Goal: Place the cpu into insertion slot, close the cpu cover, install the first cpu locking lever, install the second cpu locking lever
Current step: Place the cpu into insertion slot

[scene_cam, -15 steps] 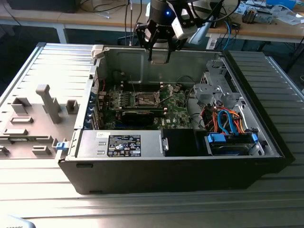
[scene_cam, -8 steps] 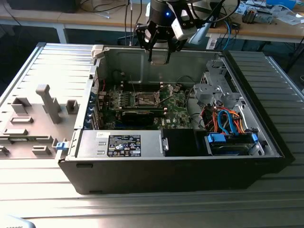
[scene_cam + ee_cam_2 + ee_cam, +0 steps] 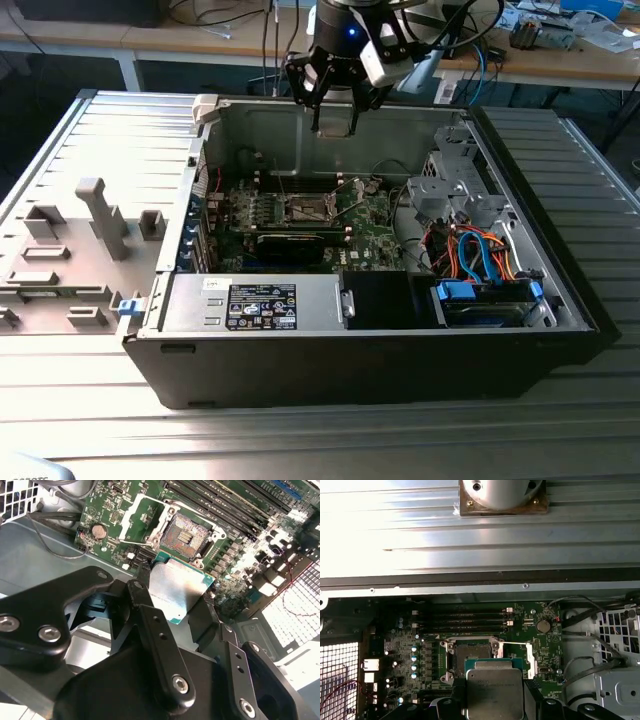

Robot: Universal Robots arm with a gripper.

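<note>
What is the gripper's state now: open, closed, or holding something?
Gripper: part open, holding the cpu, which is not yet in the insertion slot.

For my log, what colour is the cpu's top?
The cpu is pale silver; clearest in the second wrist view.

In the exterior view I look from high and well back down into the open computer case (image 3: 380,350), seeing all of it, with the gripper (image 3: 337,125) above its far wall. Both wrist views ride on the arm and look down at the motherboard (image 3: 235,535) (image 3: 410,645) from much nearer. They share the insertion slot (image 3: 186,534) (image 3: 472,652) and the cpu (image 3: 177,592) (image 3: 495,692), which sits very near both lenses; the exterior view sees the same slot (image 3: 305,210) from far.
</note>
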